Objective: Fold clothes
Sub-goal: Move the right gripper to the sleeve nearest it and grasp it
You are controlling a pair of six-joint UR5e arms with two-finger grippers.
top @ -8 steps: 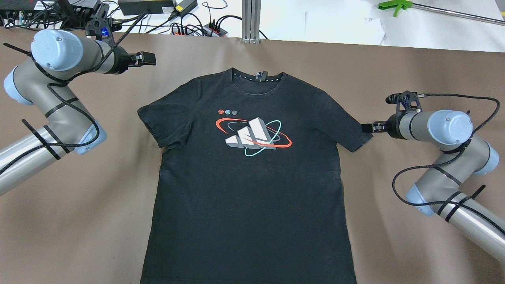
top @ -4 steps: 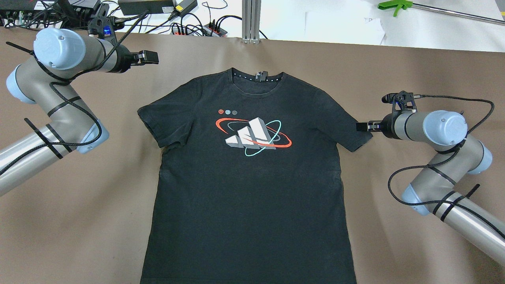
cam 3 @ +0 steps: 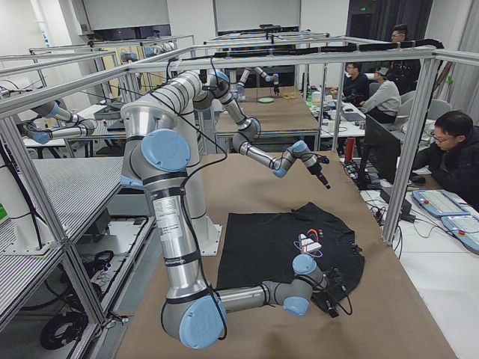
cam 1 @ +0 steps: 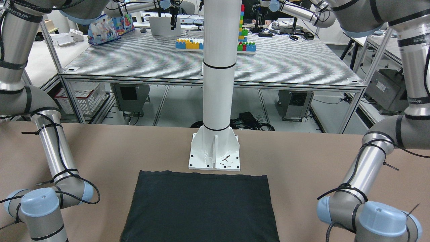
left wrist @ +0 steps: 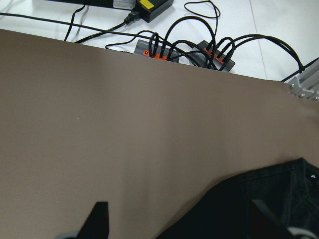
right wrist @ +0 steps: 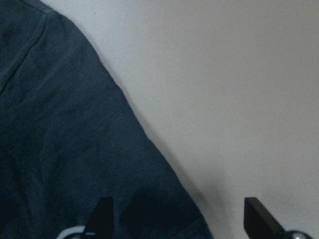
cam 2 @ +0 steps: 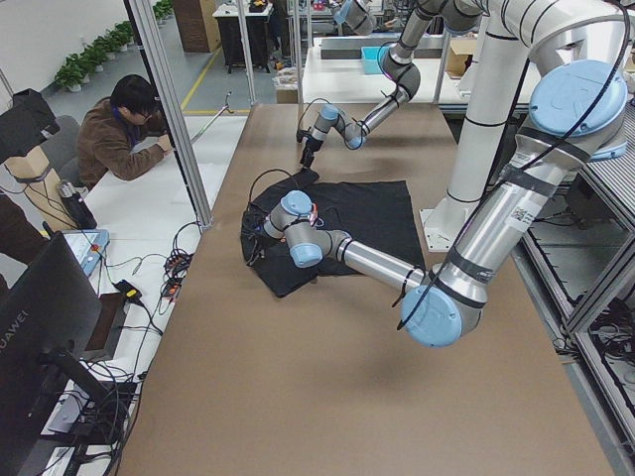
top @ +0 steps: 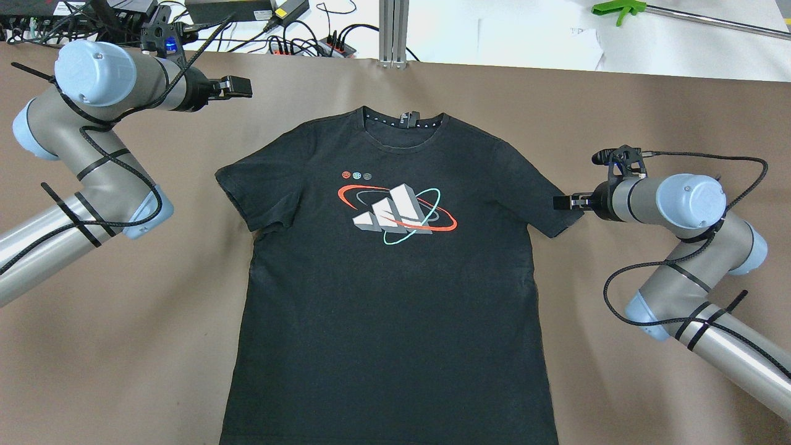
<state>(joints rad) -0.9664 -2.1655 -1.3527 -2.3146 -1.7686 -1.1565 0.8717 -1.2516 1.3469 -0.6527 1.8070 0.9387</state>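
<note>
shirt (top: 389,296) flat, print up, mid table (top: 123,346); unfolded, same spot as before. right gripper (top: 559,202) has crept inward over its side's sleeve (top: 531,198) hem, jaws spread, hem between them, nothing gripped. likely lining up a sleeve pinch. left gripper (top: 241,88) nudged slightly toward the shirt, spread wide, still clear of cloth.

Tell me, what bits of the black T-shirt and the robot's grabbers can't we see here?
1. Black printed soft T-shirt: bottom hem cut off by the overhead view's lower edge.
2. Small collar label: too small to read, overhead view.
3. Right gripper: whether it touches the sleeve is unclear overhead; its wrist view is blurred.
</note>
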